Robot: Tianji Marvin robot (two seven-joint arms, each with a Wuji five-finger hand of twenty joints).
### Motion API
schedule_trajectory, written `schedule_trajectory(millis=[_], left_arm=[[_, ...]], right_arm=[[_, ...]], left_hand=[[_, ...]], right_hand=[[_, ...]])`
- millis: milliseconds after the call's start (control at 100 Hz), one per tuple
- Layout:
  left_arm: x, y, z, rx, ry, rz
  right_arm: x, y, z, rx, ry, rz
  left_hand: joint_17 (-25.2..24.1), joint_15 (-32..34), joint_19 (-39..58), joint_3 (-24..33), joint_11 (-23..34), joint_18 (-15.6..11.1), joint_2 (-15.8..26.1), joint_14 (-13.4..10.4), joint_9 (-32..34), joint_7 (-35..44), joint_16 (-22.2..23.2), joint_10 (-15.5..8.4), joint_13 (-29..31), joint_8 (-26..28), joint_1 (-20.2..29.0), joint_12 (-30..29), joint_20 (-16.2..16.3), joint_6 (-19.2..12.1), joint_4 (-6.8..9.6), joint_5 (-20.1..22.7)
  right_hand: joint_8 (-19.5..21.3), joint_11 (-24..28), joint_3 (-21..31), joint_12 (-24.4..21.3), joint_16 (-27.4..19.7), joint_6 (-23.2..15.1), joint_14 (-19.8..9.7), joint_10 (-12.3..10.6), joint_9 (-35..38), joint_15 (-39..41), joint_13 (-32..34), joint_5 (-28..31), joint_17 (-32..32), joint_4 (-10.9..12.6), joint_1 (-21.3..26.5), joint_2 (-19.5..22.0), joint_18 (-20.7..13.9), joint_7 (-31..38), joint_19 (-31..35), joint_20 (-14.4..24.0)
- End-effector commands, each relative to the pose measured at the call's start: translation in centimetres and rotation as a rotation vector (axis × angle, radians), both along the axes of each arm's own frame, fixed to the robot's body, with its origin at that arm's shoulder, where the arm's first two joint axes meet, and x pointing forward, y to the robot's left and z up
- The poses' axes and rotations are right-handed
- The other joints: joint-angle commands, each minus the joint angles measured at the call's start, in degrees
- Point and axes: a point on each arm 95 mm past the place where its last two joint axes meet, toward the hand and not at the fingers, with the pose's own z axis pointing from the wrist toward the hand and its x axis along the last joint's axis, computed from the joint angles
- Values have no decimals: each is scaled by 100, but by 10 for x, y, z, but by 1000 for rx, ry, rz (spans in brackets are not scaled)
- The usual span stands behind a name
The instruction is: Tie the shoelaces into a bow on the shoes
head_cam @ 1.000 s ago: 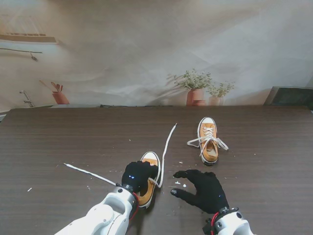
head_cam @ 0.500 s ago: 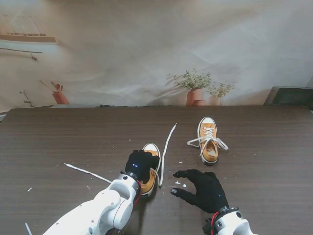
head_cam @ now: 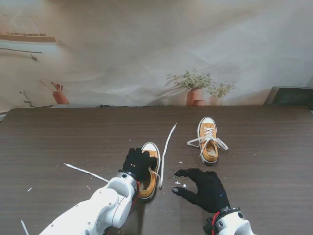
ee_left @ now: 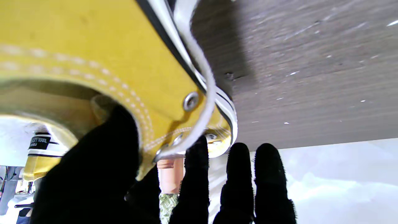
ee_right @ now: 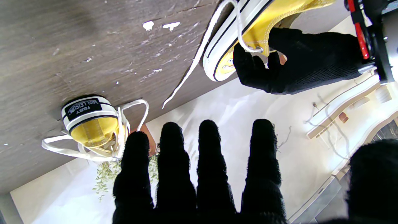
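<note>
My left hand (head_cam: 137,164) gripped the near shoe (head_cam: 150,172), toe pointing away from me, while my right hand (head_cam: 205,188), fingers spread and empty, hovered just beside its loose lace (head_cam: 166,144).

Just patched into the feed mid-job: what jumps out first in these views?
The left robot hand is clamped on the near yellow shoe, thumb inside its opening, while that shoe's loose white lace trails away from me across the dark table. The right robot hand hovers open beside it, fingers spread. Farther off to the right, the second yellow shoe sits with its laces spread out to both sides.
</note>
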Motion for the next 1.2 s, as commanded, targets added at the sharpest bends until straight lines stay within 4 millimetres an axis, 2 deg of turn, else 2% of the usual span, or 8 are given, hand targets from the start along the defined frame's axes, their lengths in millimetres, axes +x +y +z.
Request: schedule_trajectory(millis=[0,80,230,330,660,860,1000,1190], left_arm=[[-2,23,-17,63,55,51],[-6,27,-14,101,62,49],[-15,31,-6,95,75,49],[-24,35,3,70,82,43],[-62,49,55,-91,-42,-14],[-82,74,82,-232,-225,-45],[-90,104,78,-309,-284,-80],[-93,143,39,-402,-270,-68]], right_arm=[[-2,1,-1,4,11,7],[-3,0,-1,7,10,6],[-3,0,0,16,6,6],[-4,0,0,19,2,7],[0,4,-3,18,16,14],[5,8,-7,5,29,27],[12,11,-13,-5,50,37],[19,19,-18,-71,42,55]], left_hand=[[-160,-208,-204,-393,-2134,38,216,78,-779,-3816,-217,751,-330,-1054,-547,-1234,-164,1891,-168,-355],[-458,-633,-684,-984,-2488,78,310,118,-1118,-4190,-424,751,-674,-1178,-641,-1497,-405,1958,-230,-494],[-1207,-2164,-2219,-2243,-3252,309,956,122,-1833,-4702,-1221,638,-1413,-1275,-645,-2053,-1227,1943,-112,-869],[-1435,-2769,-2941,-2458,-3487,352,1151,45,-1948,-4793,-1485,577,-1553,-1250,-657,-2167,-1557,1871,6,-996],[-1418,-3234,-3443,-2424,-3600,345,1288,-25,-1676,-4782,-1601,583,-1254,-1189,-466,-2185,-1558,1862,119,-844],[-1104,-3057,-3436,-2324,-3295,358,1267,-36,-777,-4395,-1491,649,-573,-1032,-271,-2071,-1459,1749,158,-25],[-869,-2775,-3224,-2171,-3091,318,1235,-128,-229,-4120,-1415,574,-119,-911,-125,-2032,-1351,1657,165,305],[-775,-2586,-3056,-2018,-2975,283,1111,-239,-9,-4100,-1417,471,133,-921,-65,-2015,-1359,1633,157,305]], right_hand=[[37,20,-272,92,95,26,60,61,140,35,102,122,-18,109,127,103,48,76,59,-65],[36,21,-285,92,95,28,56,57,141,35,103,123,-20,111,133,100,54,79,61,-68],[33,20,-305,92,96,25,61,61,139,38,109,122,-17,115,140,92,53,82,67,-73],[29,25,-311,94,97,30,60,59,145,40,114,111,-13,118,141,89,51,80,73,-75],[21,31,-304,97,102,26,67,68,141,51,126,84,-6,123,151,47,55,84,90,-82],[19,42,-273,102,104,42,68,61,140,60,138,68,-4,133,192,-21,58,95,96,-92],[14,55,-218,111,111,38,69,60,103,75,142,4,-14,144,298,-169,52,100,93,-105],[-6,163,91,162,140,130,65,47,10,152,187,-248,37,197,402,-695,59,144,174,-106]])
